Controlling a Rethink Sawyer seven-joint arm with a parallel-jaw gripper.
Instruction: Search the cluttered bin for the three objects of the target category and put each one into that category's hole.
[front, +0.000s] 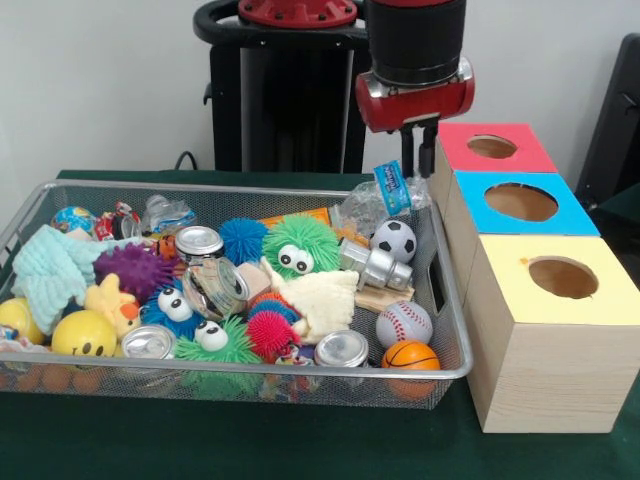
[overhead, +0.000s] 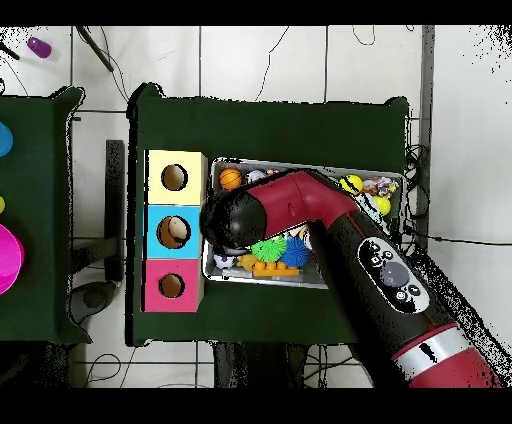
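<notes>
The silver wire-mesh bin (front: 250, 372) is full of toys and also shows in the overhead view (overhead: 390, 178). My gripper (front: 419, 172) hangs over the bin's far right corner, next to the boxes. It is shut on a clear wrinkly bottle with a blue label (front: 383, 196), held tilted at rim height. A second clear bottle (front: 165, 213) lies at the bin's far left. The blue-topped box's round hole (front: 521, 202) is just right of the gripper and also shows in the overhead view (overhead: 173, 232). In the overhead view the arm's wrist (overhead: 235, 220) hides the gripper.
The red-topped box (front: 492, 147) and the yellow-topped box (front: 563, 277) flank the blue one. Silver cans (front: 199, 241) (front: 343, 349), a grey metal flask (front: 378, 266), fuzzy balls, sports balls and a teal cloth (front: 50, 270) fill the bin.
</notes>
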